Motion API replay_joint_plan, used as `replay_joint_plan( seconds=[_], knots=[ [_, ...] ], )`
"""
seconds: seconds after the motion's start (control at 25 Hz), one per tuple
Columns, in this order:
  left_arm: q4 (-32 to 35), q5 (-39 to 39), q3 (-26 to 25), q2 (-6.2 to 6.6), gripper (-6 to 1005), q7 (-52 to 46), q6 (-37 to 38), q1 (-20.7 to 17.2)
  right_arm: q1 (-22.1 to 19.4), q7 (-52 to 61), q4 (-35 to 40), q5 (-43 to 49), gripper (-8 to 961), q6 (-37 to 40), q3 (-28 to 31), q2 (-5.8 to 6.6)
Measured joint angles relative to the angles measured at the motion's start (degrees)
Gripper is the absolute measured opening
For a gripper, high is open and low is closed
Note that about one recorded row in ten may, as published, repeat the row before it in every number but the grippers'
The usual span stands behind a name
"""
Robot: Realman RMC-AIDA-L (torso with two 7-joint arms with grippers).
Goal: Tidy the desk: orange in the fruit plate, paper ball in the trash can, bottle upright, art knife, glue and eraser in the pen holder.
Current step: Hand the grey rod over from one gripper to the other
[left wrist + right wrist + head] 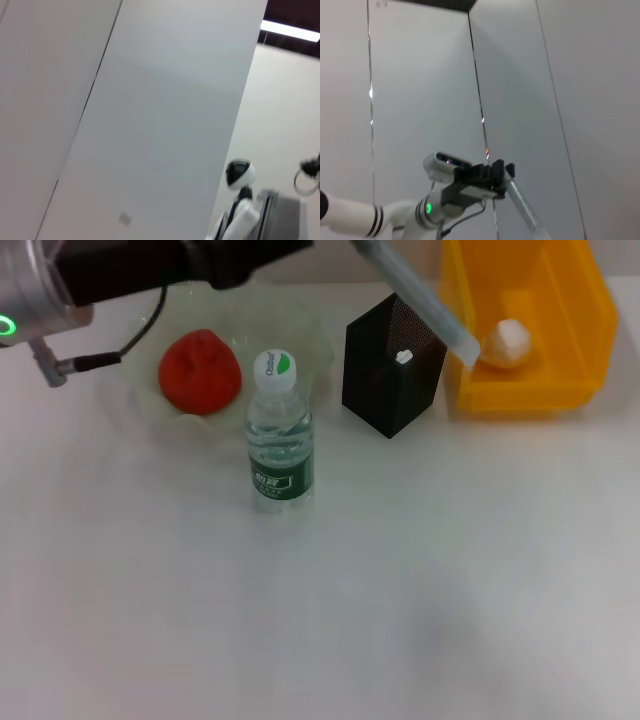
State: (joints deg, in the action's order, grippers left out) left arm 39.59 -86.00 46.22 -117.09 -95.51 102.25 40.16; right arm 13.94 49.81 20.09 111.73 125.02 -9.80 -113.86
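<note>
The orange point(200, 371) lies in the pale-green fruit plate point(312, 340) at the back left. The bottle point(280, 430) stands upright in front of the plate. The black mesh pen holder point(385, 390) stands at the back middle with a small white item point(404, 357) inside. The paper ball point(506, 343) lies in the yellow trash can point(580, 330). My left arm point(60, 285) reaches across the far edge. In the right wrist view my left gripper point(492, 177) is shut on a long grey stick, seemingly the art knife point(420, 300), slanting above the holder. The eraser is hidden.
The white desk point(400, 590) spreads in front of the objects. Both wrist views face room walls; the left wrist view shows another robot point(240, 200) far off. My right gripper is out of view.
</note>
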Motion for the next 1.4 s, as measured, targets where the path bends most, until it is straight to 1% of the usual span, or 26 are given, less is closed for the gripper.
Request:
replay_joint_plan(
  seconds=[0.04, 0.08, 0.12, 0.16, 0.2, 0.28, 0.32, 0.36, 0.4, 0.48, 0.64, 0.76, 0.96, 1.4],
  knots=[
    [-0.1, 0.7, -0.1, 0.06, 155, -0.4, 0.5, -0.1, 0.1, -1.7, -1.2, -0.1, 607, 0.0, 0.2, -0.51],
    [-0.5, 1.4, -0.2, 0.05, 155, -1.1, 1.4, -0.3, 0.6, -5.3, -2.7, -0.1, 606, -0.1, 0.6, -1.92],
    [-0.5, 1.4, -0.2, 0.05, 155, -1.1, 1.4, -0.3, 0.6, -5.3, -2.7, -0.1, 604, -0.1, 0.6, -1.92],
    [-0.8, 1.7, -0.2, -0.06, 155, -1.6, 1.9, -0.2, 1.0, -8.1, -3.3, -0.3, 603, -0.2, 0.9, -3.45],
    [-0.8, 1.7, -0.2, -0.06, 155, -1.6, 1.9, -0.2, 1.0, -8.1, -3.3, -0.3, 602, -0.2, 0.9, -3.45],
    [-1.0, 1.8, -0.2, -0.26, 156, -2.4, 2.1, -0.1, 1.6, -11.4, -3.9, -0.7, 600, -0.5, 1.4, -4.96],
    [-1.1, 1.9, -0.3, -0.42, 156, -3.0, 2.2, 0.0, 2.0, -12.5, -4.6, -0.8, 599, -0.8, 1.4, -5.27],
    [-1.4, 2.6, -0.3, -0.6, 156, -4.2, 2.7, 0.1, 3.0, -15.5, -7.1, -0.9, 599, -1.9, 1.2, -5.38],
    [-1.4, 2.6, -0.3, -0.6, 156, -4.2, 2.7, 0.1, 3.0, -15.5, -7.1, -0.9, 599, -1.9, 1.2, -5.38],
    [-1.7, 3.3, -0.3, -0.65, 156, -5.1, 3.4, 0.2, 4.2, -20.2, -10.6, -0.9, 599, -3.3, 1.3, -5.32],
    [-2.2, 3.7, -0.3, -0.83, 156, -5.8, 3.6, 0.3, 5.1, -23.9, -13.1, -0.9, 598, -4.2, 1.5, -5.47],
    [-2.8, 4.2, -0.1, -0.93, 156, -6.4, 3.8, 0.3, 6.8, -25.9, -15.3, -0.9, 598, -4.9, 1.2, -5.53],
    [-3.1, 4.2, -0.1, -0.97, 157, -6.6, 3.8, 0.5, 8.7, -26.2, -16.7, -0.9, 564, -6.4, 1.3, -5.66],
    [-4.6, 4.1, 0.1, -1.37, 157, -6.2, 4.1, 0.7, 11.4, -26.2, -19.1, -0.9, 490, -7.9, 1.5, -5.75]
  ],
)
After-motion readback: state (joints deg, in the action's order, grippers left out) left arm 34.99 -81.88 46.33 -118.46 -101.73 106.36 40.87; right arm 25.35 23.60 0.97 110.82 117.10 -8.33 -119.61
